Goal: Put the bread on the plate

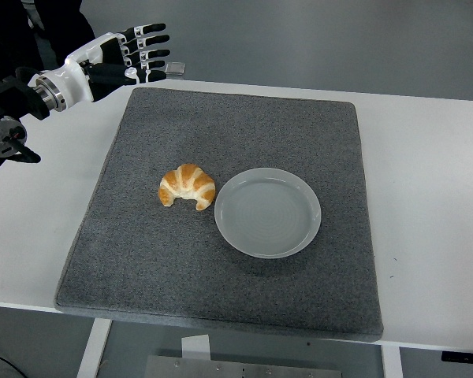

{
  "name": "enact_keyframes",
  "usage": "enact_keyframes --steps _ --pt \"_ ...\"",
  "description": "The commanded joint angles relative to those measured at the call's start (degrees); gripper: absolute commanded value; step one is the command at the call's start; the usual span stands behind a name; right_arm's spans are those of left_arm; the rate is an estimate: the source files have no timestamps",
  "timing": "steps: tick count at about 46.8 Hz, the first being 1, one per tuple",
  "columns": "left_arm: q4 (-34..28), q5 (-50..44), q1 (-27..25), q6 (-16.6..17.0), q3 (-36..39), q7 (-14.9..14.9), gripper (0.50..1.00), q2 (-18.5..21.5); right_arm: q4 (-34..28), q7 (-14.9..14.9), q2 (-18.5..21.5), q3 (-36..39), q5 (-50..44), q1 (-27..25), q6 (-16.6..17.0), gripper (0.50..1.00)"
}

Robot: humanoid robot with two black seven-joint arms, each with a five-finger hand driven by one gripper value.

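Observation:
A golden croissant (188,187) lies on a grey mat (229,118), just left of an empty pale grey plate (268,212) and touching or nearly touching its rim. My left hand (138,55) is open, fingers spread and pointing right, in the air over the mat's far left corner, well behind and to the left of the croissant. It holds nothing. My right arm does not show.
The mat covers most of the white table (426,173). A small grey square object (174,68) lies on the table's far edge, right next to my left fingertips (164,53). Bare white table lies left and right of the mat.

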Motion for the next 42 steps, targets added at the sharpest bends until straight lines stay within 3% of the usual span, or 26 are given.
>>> enact_keyframes --steps 1,18,31,42 --pt "-3.1 5.6 -0.1 0.0 -0.1 0.0 0.984 0.8 0.0 0.0 0.0 0.0 0.0 0.0 0.0 0.952" --pt "-6.5 26.0 -4.1 0.1 0.1 0.0 0.981 1.2 0.0 0.0 0.0 0.0 0.0 0.0 0.0 0.952" --pt "-10.4 42.6 -4.2 0.1 3.2 0.2 0.973 2.6 0.0 0.0 0.0 0.0 0.0 0.0 0.0 0.952" --pt "-10.8 44.5 -4.2 0.0 8.5 0.2 0.975 3.0 0.0 0.0 0.0 0.0 0.0 0.0 0.0 0.952"
